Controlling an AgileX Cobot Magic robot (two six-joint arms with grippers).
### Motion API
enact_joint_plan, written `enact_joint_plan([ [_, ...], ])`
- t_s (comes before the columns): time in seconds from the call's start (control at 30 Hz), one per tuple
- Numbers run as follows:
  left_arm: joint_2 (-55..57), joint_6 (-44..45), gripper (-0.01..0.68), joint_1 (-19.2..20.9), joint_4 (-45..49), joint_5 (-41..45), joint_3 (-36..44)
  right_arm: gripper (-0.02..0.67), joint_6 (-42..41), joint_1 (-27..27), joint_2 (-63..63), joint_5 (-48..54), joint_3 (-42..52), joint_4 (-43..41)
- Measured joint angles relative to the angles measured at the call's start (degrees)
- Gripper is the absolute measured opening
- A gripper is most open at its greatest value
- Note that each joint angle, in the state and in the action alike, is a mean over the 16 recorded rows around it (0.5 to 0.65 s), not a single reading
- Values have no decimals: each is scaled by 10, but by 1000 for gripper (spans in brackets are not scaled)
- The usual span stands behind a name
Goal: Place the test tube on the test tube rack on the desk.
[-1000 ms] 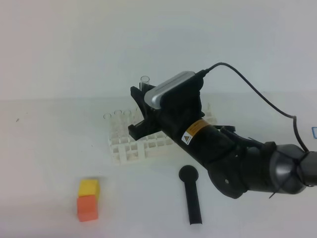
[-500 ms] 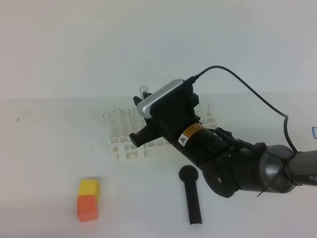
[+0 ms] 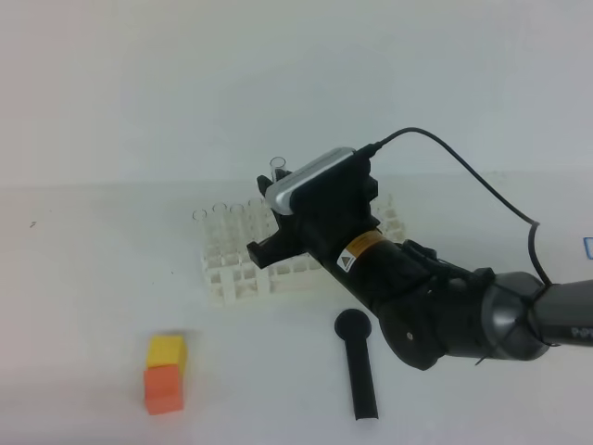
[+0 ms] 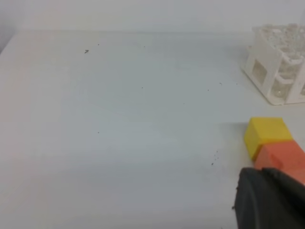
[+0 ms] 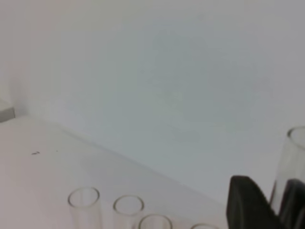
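The right arm's fingers (image 3: pixel 270 211) pinch the test tube (image 3: pixel 276 169) upright, its open rim poking above them over the test tube rack (image 3: pixel 243 269) toward the far edge of the surface (image 3: pixel 93 278). To seat it well, I'd keep the tube vertical, centre it over a free hole, and lower slowly. The arm reaches in low from the right edge, wrist tilted down; the left fingers' state I cannot tell.

Right gripper (image 3: pixel 269 218) holds test tube (image 3: pixel 276 170) upright over test tube rack (image 3: pixel 241 273)
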Motion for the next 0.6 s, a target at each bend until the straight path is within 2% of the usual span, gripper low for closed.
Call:
enact_joint_plan([
  [0.4,0,0,-1,0,0,0,0,122,32,0,27,-11,-12,6],
  [0.6,0,0,-1,0,0,0,0,164,33,0,38,-11,-19,9],
])
